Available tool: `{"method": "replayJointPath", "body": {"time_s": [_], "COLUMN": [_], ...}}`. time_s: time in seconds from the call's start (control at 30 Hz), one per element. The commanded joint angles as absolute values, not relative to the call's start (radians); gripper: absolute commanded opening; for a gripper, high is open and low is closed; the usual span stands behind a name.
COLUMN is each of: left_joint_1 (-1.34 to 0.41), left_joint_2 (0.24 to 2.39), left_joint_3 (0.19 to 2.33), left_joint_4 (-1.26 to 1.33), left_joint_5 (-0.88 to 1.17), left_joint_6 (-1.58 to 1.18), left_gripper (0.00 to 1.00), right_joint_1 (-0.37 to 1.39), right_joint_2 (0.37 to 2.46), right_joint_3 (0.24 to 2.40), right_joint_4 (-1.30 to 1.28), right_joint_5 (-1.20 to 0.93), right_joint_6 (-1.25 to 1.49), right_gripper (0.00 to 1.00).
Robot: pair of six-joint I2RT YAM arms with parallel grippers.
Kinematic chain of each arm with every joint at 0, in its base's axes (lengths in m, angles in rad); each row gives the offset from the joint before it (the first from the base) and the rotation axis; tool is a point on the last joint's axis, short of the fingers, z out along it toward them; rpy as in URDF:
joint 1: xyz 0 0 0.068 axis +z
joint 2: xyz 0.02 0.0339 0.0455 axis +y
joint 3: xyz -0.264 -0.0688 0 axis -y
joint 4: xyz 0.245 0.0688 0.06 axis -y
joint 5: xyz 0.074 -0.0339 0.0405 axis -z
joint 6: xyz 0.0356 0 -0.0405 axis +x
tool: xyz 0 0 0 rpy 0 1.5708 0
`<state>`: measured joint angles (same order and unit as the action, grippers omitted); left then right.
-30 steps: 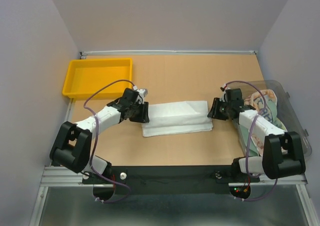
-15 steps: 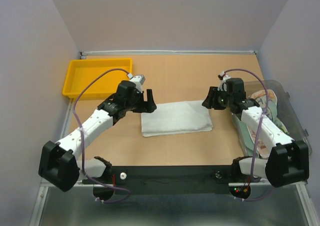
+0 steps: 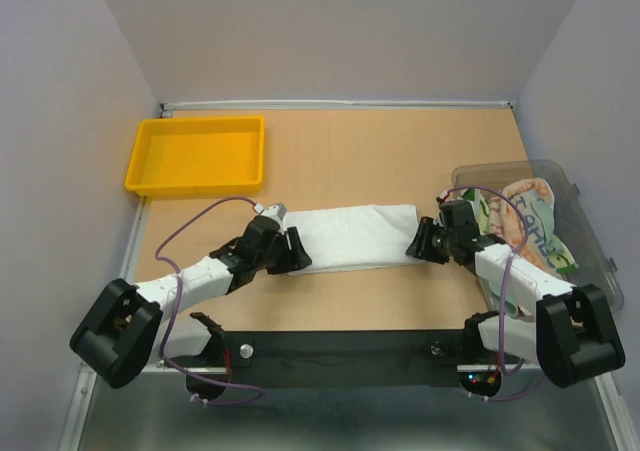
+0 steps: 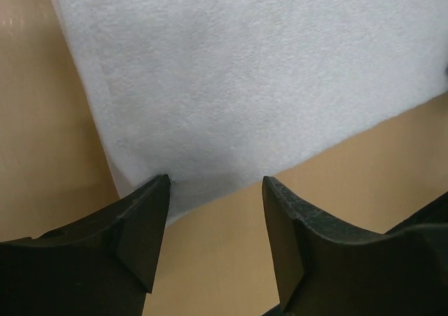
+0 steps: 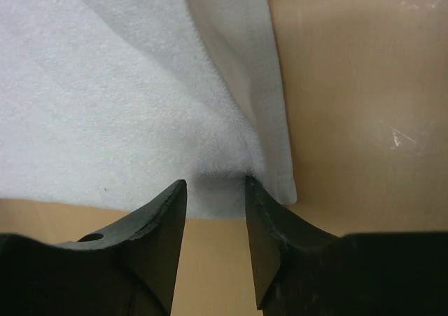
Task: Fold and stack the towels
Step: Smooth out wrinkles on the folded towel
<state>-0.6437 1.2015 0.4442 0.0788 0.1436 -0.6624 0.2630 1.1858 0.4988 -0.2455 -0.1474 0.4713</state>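
Note:
A plain white towel (image 3: 355, 236) lies folded flat in the middle of the table. My left gripper (image 3: 291, 251) sits low at its near-left corner. In the left wrist view the white towel (image 4: 266, 78) fills the top, and the left gripper (image 4: 215, 186) is open, its left fingertip (image 4: 157, 197) touching the towel's edge. My right gripper (image 3: 420, 241) is at the near-right corner. In the right wrist view the right gripper (image 5: 215, 186) is open, with the towel's (image 5: 126, 106) near edge lying between the tips. More printed towels (image 3: 525, 216) lie in the clear bin.
A yellow tray (image 3: 195, 156) stands at the far left of the table. The clear plastic bin (image 3: 590, 261) sits at the right edge, close beside my right arm. Bare tan table (image 3: 380, 151) lies beyond the towel, and grey walls close in three sides.
Both grippers have come from the towel's far corners down to its near corners, low on the table. The white towel now lies flatter.

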Motion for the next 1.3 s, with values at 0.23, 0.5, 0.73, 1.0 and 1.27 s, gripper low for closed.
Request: {"method": "replayJointPath", "body": {"time_s": [0.23, 0.5, 0.73, 1.0, 1.27], "left_joint_1": [-0.646, -0.641, -0.6, -0.546, -0.537], "left_joint_2": [0.968, 1.072, 1.273, 1.359, 1.25], "left_joint_3": [0.466, 0.572, 0.485, 0.391, 0.402], "left_joint_4": [0.106, 0.204, 0.377, 0.485, 0.425], "left_joint_5": [0.017, -0.074, -0.06, -0.049, -0.034], "left_joint_6": [-0.741, -0.681, -0.713, -0.741, -0.71], "left_gripper": [0.75, 0.68, 0.64, 0.61, 0.68], "right_joint_1": [0.265, 0.265, 0.259, 0.2, 0.169], "right_joint_2": [1.046, 1.267, 1.495, 1.643, 1.608], "right_joint_3": [0.606, 0.687, 0.657, 0.581, 0.662], "right_joint_4": [-0.132, 0.156, 0.351, 0.422, 0.355], "right_joint_5": [-0.069, -0.147, -0.074, -0.012, -0.081], "right_joint_6": [0.511, 0.577, 0.612, 0.597, 0.445], "right_gripper": [0.45, 0.43, 0.36, 0.36, 0.47]}}
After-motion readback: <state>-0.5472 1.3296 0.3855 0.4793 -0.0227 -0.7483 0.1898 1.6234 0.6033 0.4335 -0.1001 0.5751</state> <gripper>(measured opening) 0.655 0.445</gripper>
